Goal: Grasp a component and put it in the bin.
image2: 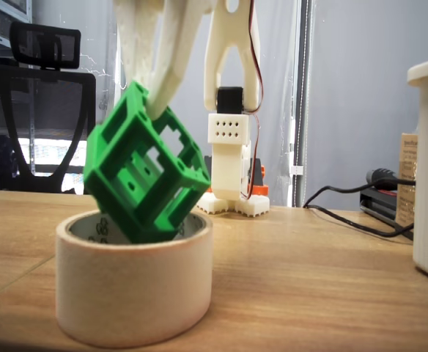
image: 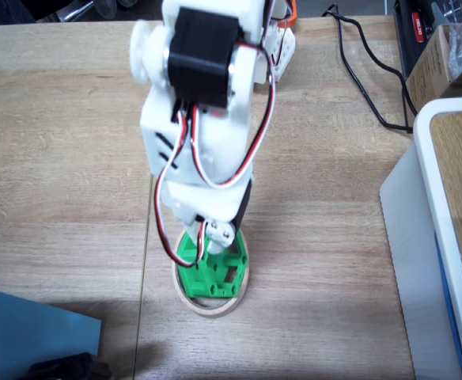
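The component (image2: 144, 172) is pinched at its upper corner by the hand (image2: 152, 99) and is held tilted, its lower part dipped inside the bin (image2: 133, 282) on the table (image: 65, 142). Seen from above, much of the bin (image: 185, 294) is covered by the arm. A white-edged box (image: 444, 206) stands well to the bin's right, black cables (image: 357, 71) behind it, a blue sheet (image: 33, 328) to its left.

I have one fixed view looking down from above on the tabletop (image: 65, 158), facing the arm's top. My other fixed view sits low at tabletop level, very near the bin (image2: 133, 290). Both share bin and component (image: 213, 273).
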Available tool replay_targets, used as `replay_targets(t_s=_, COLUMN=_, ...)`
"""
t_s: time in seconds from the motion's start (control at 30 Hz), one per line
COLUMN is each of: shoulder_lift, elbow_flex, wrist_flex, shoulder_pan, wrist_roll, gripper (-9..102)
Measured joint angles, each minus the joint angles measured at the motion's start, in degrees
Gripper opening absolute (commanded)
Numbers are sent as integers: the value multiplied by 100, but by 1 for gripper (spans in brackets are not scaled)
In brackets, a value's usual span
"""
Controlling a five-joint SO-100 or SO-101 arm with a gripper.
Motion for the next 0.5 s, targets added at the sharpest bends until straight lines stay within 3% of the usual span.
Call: replay_targets(t_s=0.5, shoulder_lift=-79, elbow_flex=-158, wrist_flex=0, shoulder_pan=0, wrist_roll=0, gripper=2)
